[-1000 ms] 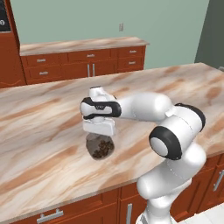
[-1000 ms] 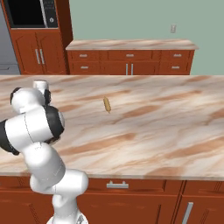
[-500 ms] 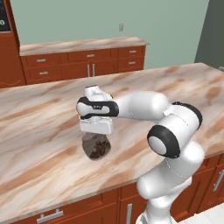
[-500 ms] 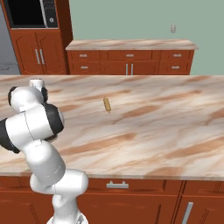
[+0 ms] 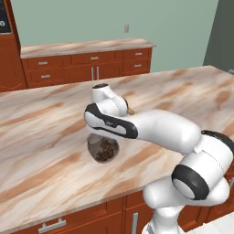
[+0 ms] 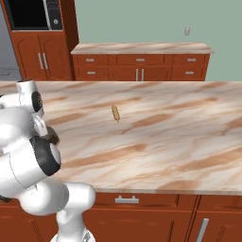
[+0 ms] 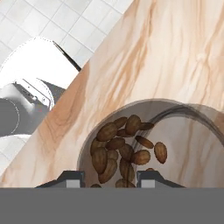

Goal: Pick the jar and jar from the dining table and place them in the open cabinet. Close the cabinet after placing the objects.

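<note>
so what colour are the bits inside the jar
Brown, nut-like pieces inside the clear rounded jar; the hand view shows them best.

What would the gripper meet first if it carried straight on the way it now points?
The jar of nuts. In the hand view, the gripper points straight into it, fingertips either side of its near rim. Below the jar lies the table. Contact is hard to judge.

White arm point(image 5: 160, 130) folded low and forward, hand pointing down, fingers point(image 7: 74, 177) partly closed
</note>
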